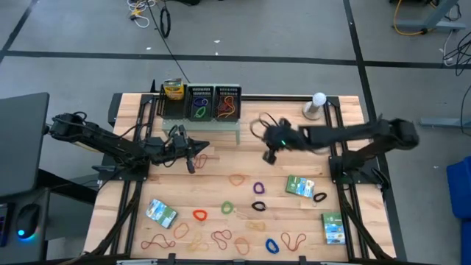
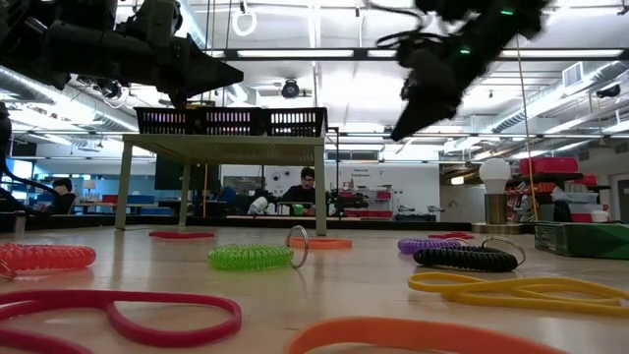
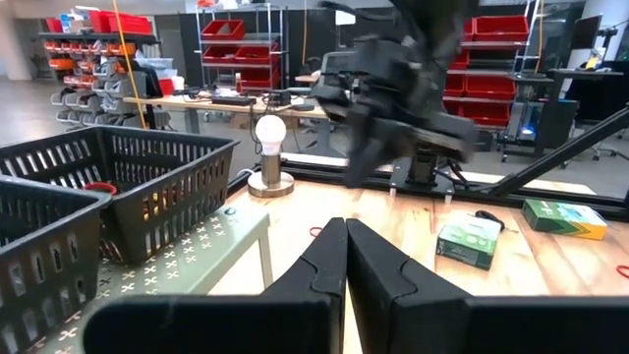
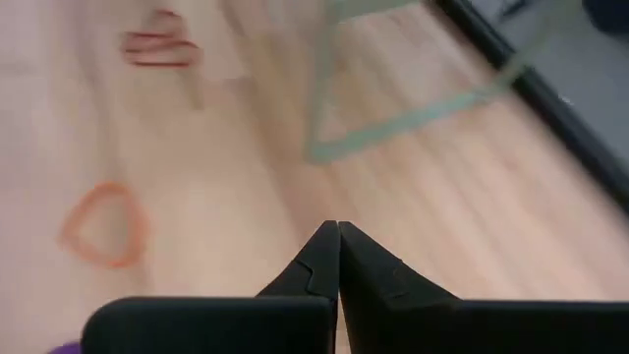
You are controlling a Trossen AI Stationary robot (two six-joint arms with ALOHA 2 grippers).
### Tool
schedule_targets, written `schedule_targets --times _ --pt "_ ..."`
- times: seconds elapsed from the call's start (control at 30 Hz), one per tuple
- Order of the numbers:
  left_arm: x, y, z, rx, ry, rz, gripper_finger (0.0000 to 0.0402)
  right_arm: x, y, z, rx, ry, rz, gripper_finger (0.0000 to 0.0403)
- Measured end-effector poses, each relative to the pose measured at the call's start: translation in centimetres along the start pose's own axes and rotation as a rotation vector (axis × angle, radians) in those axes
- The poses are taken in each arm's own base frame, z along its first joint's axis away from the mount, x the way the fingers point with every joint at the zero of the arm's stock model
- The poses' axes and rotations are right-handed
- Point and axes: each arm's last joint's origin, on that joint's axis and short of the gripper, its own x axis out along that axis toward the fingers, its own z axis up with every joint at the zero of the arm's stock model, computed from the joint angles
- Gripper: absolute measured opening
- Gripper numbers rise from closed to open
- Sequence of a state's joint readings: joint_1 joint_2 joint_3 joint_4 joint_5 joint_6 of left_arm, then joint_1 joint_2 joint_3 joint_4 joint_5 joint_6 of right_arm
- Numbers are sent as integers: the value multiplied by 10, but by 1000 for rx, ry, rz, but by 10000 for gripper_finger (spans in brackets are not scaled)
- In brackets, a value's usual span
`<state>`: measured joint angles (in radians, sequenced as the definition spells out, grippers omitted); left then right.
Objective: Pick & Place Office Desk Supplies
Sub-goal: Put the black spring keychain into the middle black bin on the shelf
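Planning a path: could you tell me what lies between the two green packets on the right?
A black coiled band lies there, shown in the high view.

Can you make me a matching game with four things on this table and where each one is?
Things:
1. light bulb
2. yellow can
3. red rubber band
4. black mesh trays

Places:
A. lying flat on the bare wood near the front
B. back right of the table
C. on the green shelf
D. in the leftmost tray

Pairs: 1-B, 2-D, 3-A, 4-C
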<state>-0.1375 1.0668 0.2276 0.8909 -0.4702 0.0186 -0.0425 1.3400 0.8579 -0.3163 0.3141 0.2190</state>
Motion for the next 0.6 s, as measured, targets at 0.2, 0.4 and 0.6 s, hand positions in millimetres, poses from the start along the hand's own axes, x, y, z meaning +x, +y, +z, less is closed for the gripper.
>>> schedule_targets --times 0.2,0.4,0.6 --pt "0 0 0 0 -1 1 9 -8 15 -45 19 -200 126 7" --pt "0 0 2 -29 -22 1 9 -15 20 -65 -52 -276 179 7" --pt "0 -1 5 -208 -48 -34 9 -17 20 -63 -72 -322 186 7"
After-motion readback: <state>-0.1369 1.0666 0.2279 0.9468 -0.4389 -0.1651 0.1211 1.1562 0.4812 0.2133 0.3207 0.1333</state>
